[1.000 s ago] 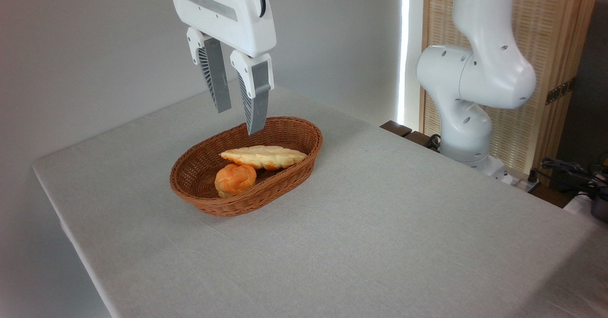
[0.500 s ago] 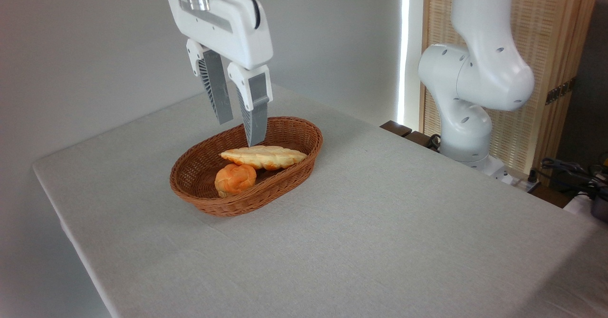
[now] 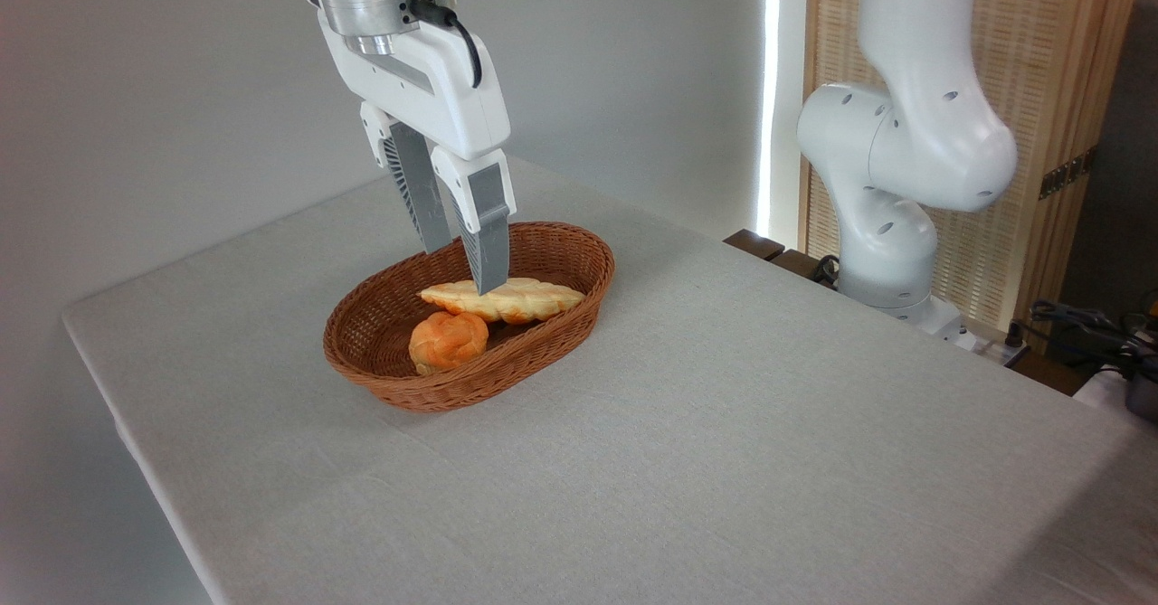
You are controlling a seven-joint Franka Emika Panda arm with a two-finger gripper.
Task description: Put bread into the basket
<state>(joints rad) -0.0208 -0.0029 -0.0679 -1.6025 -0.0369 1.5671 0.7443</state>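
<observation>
The bread (image 3: 520,299), a long pale braided loaf with orange-brown edges, lies inside the oval brown wicker basket (image 3: 425,392) toward its right half. My gripper (image 3: 463,269) hangs over the basket with its fingers pointing down and apart, open, nothing between them. The nearer fingertip (image 3: 488,275) overlaps the loaf's top edge in this view; whether it touches the loaf I cannot tell. The farther finger hangs above the basket, its tip just at the back rim in this view.
A small round orange knotted bun (image 3: 448,341) sits in the basket in front of the loaf. The arm's white base (image 3: 891,225) stands at the table's right rear. A grey cloth covers the table (image 3: 724,460). Cables lie at the far right.
The gripper has come down toward the basket, staying open, so that its nearer fingertip now overlaps the loaf. The bread, bun and basket have not moved.
</observation>
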